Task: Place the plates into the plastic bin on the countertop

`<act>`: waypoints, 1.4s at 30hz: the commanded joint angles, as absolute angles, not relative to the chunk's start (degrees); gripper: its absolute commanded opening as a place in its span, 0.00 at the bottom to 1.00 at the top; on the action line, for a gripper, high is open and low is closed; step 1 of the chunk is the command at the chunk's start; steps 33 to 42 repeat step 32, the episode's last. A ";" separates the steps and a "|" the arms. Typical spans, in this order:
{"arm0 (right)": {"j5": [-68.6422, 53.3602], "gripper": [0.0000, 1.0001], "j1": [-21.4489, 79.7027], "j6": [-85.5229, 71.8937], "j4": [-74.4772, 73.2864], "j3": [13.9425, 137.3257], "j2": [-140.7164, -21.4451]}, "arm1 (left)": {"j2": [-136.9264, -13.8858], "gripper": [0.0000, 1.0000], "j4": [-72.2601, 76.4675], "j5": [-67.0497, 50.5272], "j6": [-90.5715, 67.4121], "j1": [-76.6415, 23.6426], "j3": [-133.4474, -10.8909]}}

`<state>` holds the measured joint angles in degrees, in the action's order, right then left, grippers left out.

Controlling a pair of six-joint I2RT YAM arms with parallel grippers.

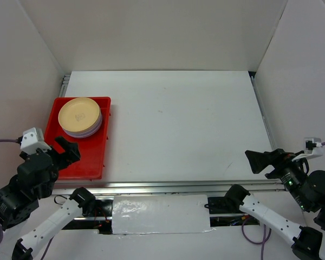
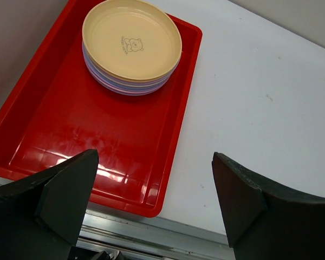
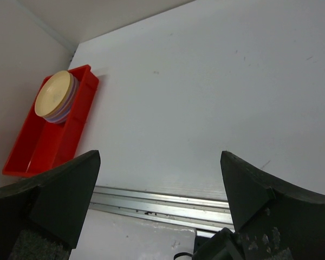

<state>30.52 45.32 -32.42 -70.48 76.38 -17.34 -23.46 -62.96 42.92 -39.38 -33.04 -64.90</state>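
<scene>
- The countertop (image 1: 179, 124) is a flat white sheet, and at its near edge a metal rail (image 1: 168, 187) runs across in front of my two bases. Below the rail, between the bases, lies a glossy white panel (image 1: 160, 214).
- My left gripper (image 1: 69, 150) hangs over the near left corner of the countertop, above the near end of the plastic bin. Its jaws are spread wide with nothing between them.
- My right gripper (image 1: 254, 161) hangs over the near right side, well apart from the bin. Its jaws are also spread wide and hold nothing.
- The plastic bin (image 2: 70, 124) is a bright red, shallow, low-walled tray. It lies along the left edge of the countertop with its long side running near to far. Its near half is bare glossy red.
- The plates (image 2: 131, 46) stand in one neat stack in the far half of the bin.
- The top plate is cream-yellow, round, shallow and matte, with a small printed figure at its middle.
- Lilac and pale blue rims show under it; I cannot count them.
- Beyond the bin the countertop is plain white with a few faint specks.
- White walls (image 1: 151, 32) close it in on the left, far and right sides.
</scene>
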 commanded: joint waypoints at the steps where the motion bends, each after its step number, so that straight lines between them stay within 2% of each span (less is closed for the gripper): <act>1: 28.92 1.00 45.00 -31.55 -71.19 74.80 -17.32 | -21.63 0.99 -62.14 43.95 -40.69 -33.05 -64.51; 42: 29.53 1.00 45.00 -32.17 -68.64 70.58 -19.42 | -20.21 0.99 -60.03 41.75 -38.94 -32.96 -63.11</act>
